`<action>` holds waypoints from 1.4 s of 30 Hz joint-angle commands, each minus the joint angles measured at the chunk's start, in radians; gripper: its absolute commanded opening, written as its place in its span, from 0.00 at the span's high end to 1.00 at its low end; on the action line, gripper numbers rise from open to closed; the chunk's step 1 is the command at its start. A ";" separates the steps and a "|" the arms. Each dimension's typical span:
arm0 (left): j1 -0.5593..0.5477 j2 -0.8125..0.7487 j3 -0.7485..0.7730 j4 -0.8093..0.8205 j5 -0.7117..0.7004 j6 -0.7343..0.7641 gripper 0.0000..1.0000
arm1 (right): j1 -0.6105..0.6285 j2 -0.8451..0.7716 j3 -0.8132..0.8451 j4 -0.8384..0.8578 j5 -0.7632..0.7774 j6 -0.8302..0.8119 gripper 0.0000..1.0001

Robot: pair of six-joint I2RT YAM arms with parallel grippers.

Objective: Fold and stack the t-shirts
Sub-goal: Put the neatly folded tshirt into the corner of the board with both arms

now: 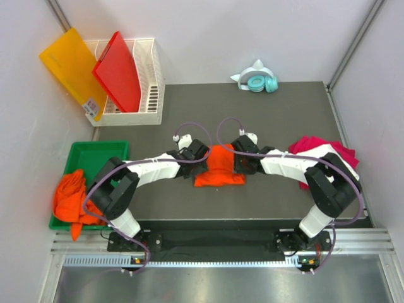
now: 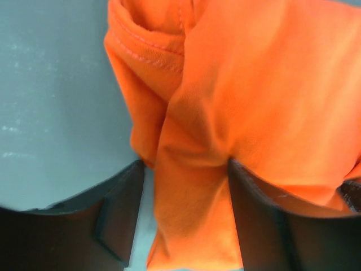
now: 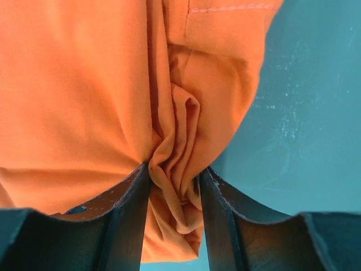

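From their bases at the near edge, both arms fold at the elbow and reach inward and low over the dark tabletop (image 1: 284,120), forearms nearly level, so the two hands face each other across one garment.

The left hand (image 1: 201,156) has its fingers (image 2: 121,217) partly closed, with a thick fold of the orange t-shirt (image 1: 219,172) lying between them but not yet gripped. Just beyond its fingertips a stitched hem curls over, and bare tabletop shows to the left of that hem.

The right hand (image 1: 243,161) is closed further. Its fingers (image 3: 132,209) stand narrowly apart and pinch a tight bunch of the same cloth, which gathers into vertical pleats right at the tips. A hemmed edge lies ahead of it.

Between the two hands the orange t-shirt sits as a compact, partly folded bundle, its lower part resting on the tabletop.

Behind the left hand, off the tabletop's edge, a heap of orange t-shirts (image 1: 71,199) spills over a green tray (image 1: 95,151). Behind the right hand lies a magenta t-shirt (image 1: 315,145), partly covered by that arm.

Far beyond the left hand a white basket (image 1: 150,82) holds a red board (image 1: 118,71), with a yellow-orange board (image 1: 71,66) leaning beside it. Teal headphones (image 1: 257,82) sit at the far edge.
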 commanded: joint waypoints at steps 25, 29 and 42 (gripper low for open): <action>-0.031 -0.054 -0.015 -0.071 -0.052 0.050 1.00 | -0.010 -0.129 -0.056 -0.102 0.100 -0.017 1.00; -0.053 -0.068 0.115 -0.106 -0.075 0.126 1.00 | -0.019 -0.164 0.040 -0.170 0.183 -0.066 1.00; -0.103 0.012 0.405 -0.164 -0.064 0.268 1.00 | -0.057 -0.242 0.220 -0.285 0.315 -0.115 1.00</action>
